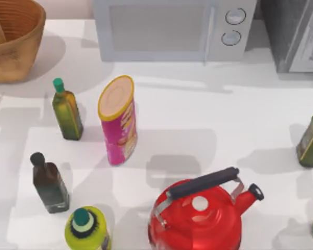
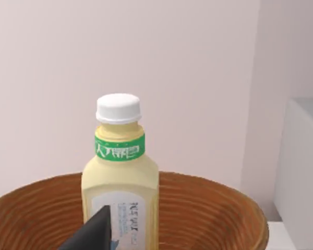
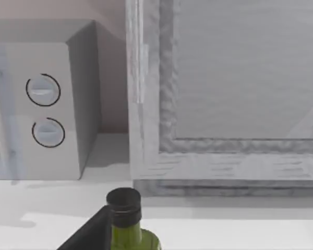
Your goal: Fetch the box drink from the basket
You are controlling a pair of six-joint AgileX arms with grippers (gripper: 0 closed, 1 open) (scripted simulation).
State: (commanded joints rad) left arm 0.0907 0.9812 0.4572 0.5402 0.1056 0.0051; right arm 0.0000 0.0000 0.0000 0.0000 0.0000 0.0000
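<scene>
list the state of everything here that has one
basket: upright at the table's far left corner, a drink bottle inside
drink bottle: upright in the basket, white cap on
microwave: door shut
chips can: upright, lid on
green-capped bottle: upright, capped
dark bottle: upright, capped
kettle: upright, lid on, handle up
olive bottle: standing at the right edge
</scene>
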